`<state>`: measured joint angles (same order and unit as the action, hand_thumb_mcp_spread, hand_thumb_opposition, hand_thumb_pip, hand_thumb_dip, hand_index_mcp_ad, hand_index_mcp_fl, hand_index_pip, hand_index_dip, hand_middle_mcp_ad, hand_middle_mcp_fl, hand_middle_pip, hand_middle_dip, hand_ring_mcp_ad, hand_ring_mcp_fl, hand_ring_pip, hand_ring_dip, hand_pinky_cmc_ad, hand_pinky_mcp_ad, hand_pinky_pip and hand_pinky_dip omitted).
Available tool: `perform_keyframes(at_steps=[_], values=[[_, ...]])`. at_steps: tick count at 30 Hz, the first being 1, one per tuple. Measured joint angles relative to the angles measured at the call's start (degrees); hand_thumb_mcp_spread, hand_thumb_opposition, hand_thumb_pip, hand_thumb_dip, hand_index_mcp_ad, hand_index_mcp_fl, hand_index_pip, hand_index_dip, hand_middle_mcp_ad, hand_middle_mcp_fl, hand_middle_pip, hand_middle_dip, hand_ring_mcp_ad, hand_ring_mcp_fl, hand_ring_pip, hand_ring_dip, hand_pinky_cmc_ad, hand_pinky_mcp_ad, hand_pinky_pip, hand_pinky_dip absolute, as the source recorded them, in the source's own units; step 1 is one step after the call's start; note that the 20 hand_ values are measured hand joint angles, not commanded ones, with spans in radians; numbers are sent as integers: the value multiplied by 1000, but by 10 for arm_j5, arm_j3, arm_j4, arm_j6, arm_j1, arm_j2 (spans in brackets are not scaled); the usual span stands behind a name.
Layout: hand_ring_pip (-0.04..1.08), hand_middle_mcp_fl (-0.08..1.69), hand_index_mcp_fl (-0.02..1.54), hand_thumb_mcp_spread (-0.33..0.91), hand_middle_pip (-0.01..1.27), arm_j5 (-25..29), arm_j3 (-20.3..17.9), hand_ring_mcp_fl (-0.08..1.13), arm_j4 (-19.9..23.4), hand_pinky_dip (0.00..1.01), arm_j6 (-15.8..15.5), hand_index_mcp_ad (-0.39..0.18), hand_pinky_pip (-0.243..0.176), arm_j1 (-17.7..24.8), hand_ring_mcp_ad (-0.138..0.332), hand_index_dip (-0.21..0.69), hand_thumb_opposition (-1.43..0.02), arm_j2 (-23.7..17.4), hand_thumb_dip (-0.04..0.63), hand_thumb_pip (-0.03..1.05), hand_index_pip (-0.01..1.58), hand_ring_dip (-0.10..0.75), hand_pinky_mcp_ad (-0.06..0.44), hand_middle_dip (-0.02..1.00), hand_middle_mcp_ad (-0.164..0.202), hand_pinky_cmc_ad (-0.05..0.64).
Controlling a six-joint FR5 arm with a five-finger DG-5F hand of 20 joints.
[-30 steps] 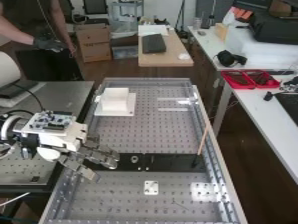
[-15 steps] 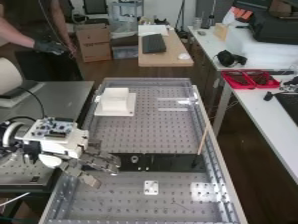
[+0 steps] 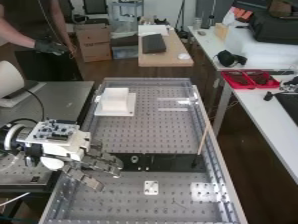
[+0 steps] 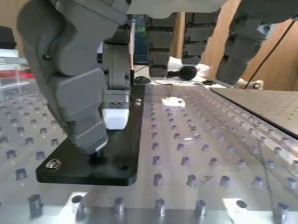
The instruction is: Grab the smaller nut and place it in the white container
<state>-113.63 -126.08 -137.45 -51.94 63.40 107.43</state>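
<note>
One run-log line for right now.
hand: nearly closed, at black plate | small metal ring: on plate | white container: farther along bench | nut inside container: cannot tell

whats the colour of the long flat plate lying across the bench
The plate is black; it shows best in the wrist view.

Silver-grey, flat metal tabletop (image 3: 143,142), patterned with even rows of small dark dots and crossed by a long, flat black plate (image 3: 174,162). Near the tabletop's far left corner, a white, square-sided container (image 3: 115,95); over its left edge, a dark grey hand (image 3: 100,164) on a white arm (image 3: 9,77).
</note>
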Motion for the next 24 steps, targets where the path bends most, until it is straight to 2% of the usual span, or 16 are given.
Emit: perform_keyframes(at_steps=[3,4,24], values=[[99,138,286,494,136,-1,0,3,-1,328,0,-194,16,-1,127,58,-864,1,190,565,1538,161,312,302,63,386],[99,138,286,494,136,-2,0,7,-1,330,0,-194,19,-1,127,58,-864,1,190,565,1538,161,312,302,63,365],[101,136,204,485,136,-6,-5,17,11,316,5,-194,21,-3,131,56,-864,5,190,565,1484,161,312,302,63,353]])
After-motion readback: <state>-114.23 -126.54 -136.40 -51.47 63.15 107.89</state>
